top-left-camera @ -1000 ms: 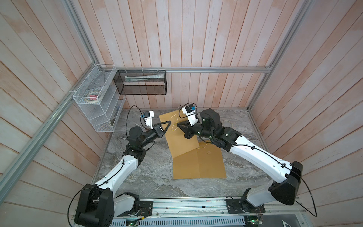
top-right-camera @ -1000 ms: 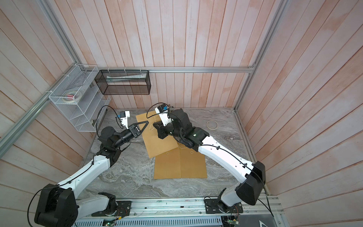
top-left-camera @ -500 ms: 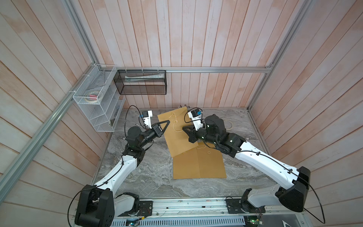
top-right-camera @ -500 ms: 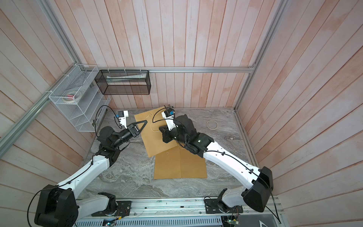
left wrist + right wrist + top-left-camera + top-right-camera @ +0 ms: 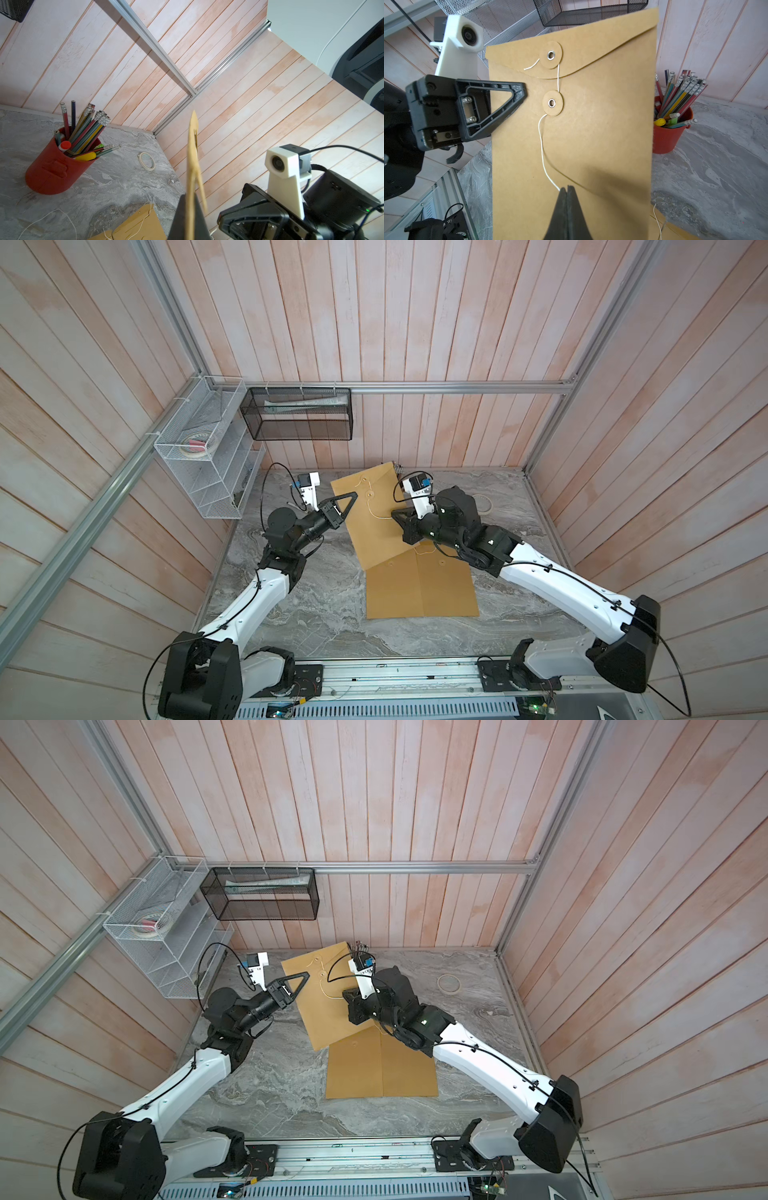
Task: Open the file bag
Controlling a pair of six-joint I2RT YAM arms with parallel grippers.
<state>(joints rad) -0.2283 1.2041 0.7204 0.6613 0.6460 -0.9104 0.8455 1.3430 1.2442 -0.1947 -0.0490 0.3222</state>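
Observation:
The file bag [image 5: 374, 531] [image 5: 328, 1015] is a brown paper envelope, lifted off the table and tilted. Its flap [image 5: 602, 47] lies down. My left gripper [image 5: 352, 494] [image 5: 305, 976] [image 5: 190, 199] is shut on the bag's left edge, beside the two round discs. A white string [image 5: 542, 149] runs from the upper disc [image 5: 551, 55] past the lower disc [image 5: 552, 102] to my right gripper [image 5: 566, 188] [image 5: 394, 514]. That gripper is shut on the string in front of the bag's face.
Two more brown envelopes lie side by side flat on the marble table under the raised one. A red cup of pencils [image 5: 54, 166] [image 5: 670, 133] stands behind the bag. A tape ring [image 5: 484, 504] lies at the back right. A white wire rack [image 5: 208, 460] and black mesh basket [image 5: 299, 414] hang on the walls.
My right arm has drawn back to the right, away from the bag's discs, with the string trailing from it. The bag stands a little higher. The left gripper keeps its hold.

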